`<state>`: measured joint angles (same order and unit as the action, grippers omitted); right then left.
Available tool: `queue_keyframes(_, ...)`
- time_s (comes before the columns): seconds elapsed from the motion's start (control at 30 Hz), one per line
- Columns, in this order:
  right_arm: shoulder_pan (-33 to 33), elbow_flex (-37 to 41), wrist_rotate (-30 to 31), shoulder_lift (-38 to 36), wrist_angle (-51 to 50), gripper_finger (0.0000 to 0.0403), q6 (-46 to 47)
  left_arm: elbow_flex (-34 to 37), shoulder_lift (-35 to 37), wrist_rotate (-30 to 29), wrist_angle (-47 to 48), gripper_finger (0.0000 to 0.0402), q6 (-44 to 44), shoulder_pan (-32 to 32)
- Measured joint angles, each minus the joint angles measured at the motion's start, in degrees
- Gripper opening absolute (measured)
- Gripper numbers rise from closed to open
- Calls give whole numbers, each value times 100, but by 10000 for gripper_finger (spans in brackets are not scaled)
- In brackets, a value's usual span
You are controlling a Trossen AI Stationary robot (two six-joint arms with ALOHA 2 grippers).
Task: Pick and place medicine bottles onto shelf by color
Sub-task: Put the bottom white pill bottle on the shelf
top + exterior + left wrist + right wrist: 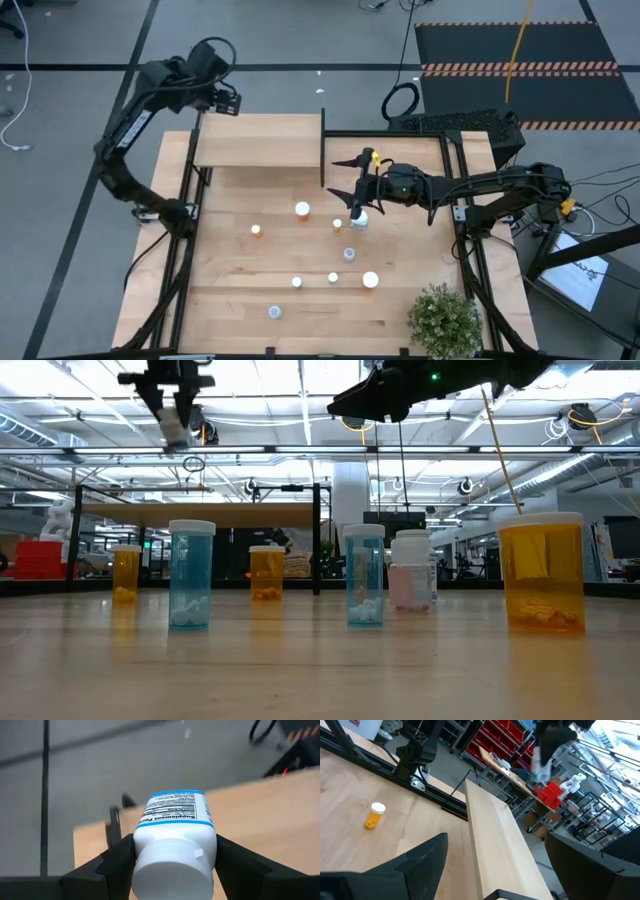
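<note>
Your left gripper (175, 865) is clamped on a white bottle (175, 840) above the shelf's (260, 140) far-left end, probably starting the white group there, while the right gripper (352, 192) hangs wide open over the table bottles (303, 209).

The small raised light-wood shelf (258, 141) stands at the back of the big light-wood tabletop (225, 290). Small round white-capped medicine bottles (302, 210) stand in front of the shelf. The green potted plant (443, 320) sits far from it, at the tabletop's front right corner.
</note>
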<state>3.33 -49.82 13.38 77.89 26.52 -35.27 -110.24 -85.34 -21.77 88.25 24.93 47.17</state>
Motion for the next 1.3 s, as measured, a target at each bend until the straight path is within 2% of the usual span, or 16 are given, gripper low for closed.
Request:
queue_keyframes(0.23,0,0,-16,0,0,329,-92,0,-426,1125,172,236,-118,690)
queue_keyframes(0.37,0,0,-16,0,13,329,-190,-2,-641,1470,172,236,-122,1084)
queue_keyframes(0.53,0,0,-16,0,20,329,-190,-2,-825,1503,176,236,-236,1553)
queue_keyframes(0.7,0,2,-18,2,17,329,-190,-2,-996,1837,177,236,-417,1921)
queue_keyframes(1.3,7,2,-18,2,-32,329,-207,0,-1940,1705,175,236,-535,2008)
